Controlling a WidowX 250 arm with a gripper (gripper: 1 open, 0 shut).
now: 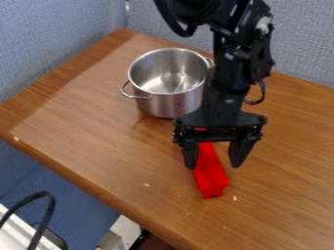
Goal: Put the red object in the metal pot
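One arm: a black robot arm reaches down from the top of the view over a wooden bench (78, 107), its wrist pointing straight down.
Gripper: the gripper (218, 152) hangs low above the bench, its two black fingers (243, 150) spread wide apart and holding nothing.
Red object: the red object (208, 166) lies flat on the bench near the front edge, its long side running from the upper left to the lower right of the view; its upper end sits between the open fingers, one finger on either side of it. Whether the fingers touch the block cannot be told from this angle.
Metal pot: the metal pot (167, 81) stands upright on the bench behind and to the left of the block, near it but apart; its shiny inside shows nothing in it, and a short side handle juts out at the left.
Bench: warm brown wood with a rounded edge, set against a blue-grey wall (53, 29).
Foreground: a dark cable (29, 210) loops below the bench's edge at the lower left.
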